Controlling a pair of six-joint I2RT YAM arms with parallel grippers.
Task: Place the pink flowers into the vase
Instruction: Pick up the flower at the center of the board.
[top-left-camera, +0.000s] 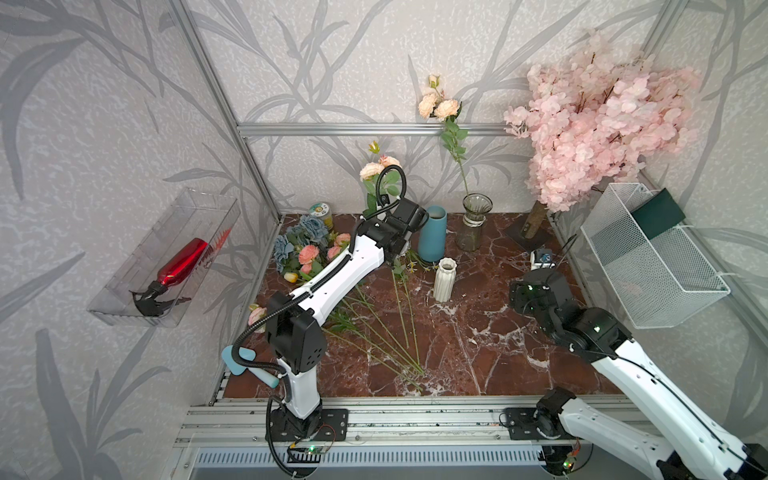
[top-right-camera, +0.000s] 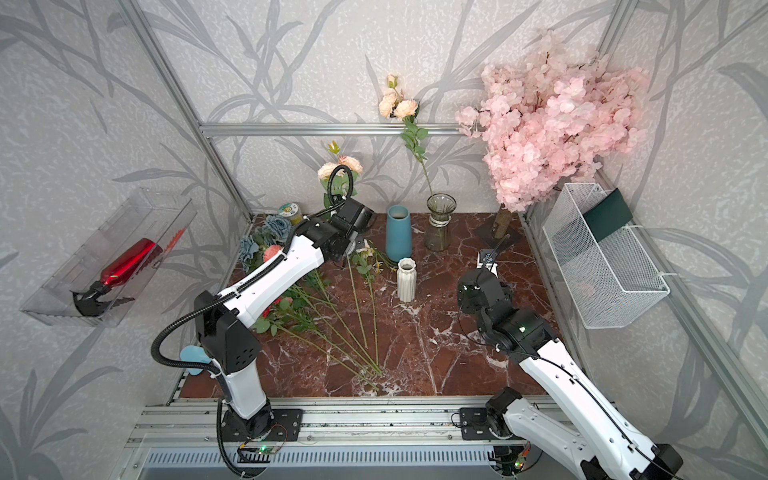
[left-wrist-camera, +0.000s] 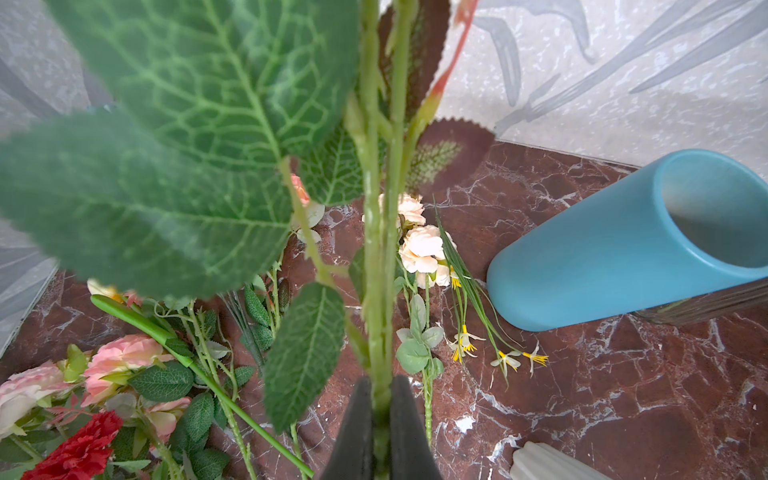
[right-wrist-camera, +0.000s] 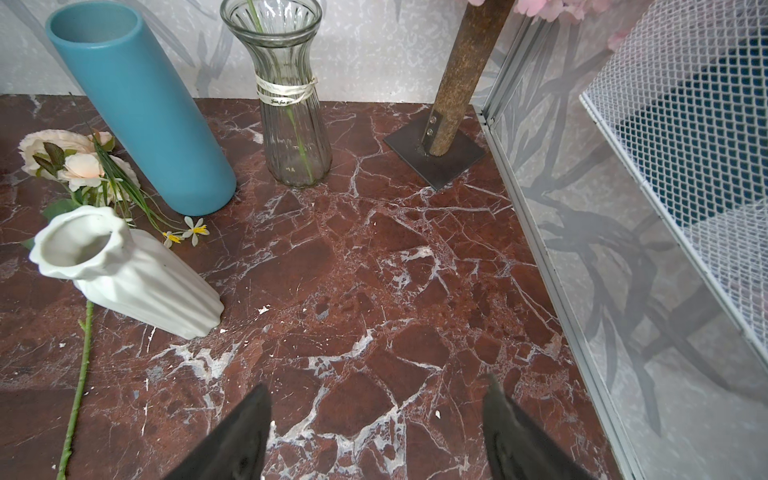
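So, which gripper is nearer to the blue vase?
Left. The left gripper, shut on a pink flower stem, is just beside the blue vase; the right gripper hangs open farther off.

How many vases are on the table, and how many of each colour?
Blue vase: 1
Clear glass vase: 1
White vase: 1
Total: 3

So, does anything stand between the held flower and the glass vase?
Yes. The blue vase stands between the flower in the shut left gripper and the glass vase, which already holds one stem. Nothing else visible does.
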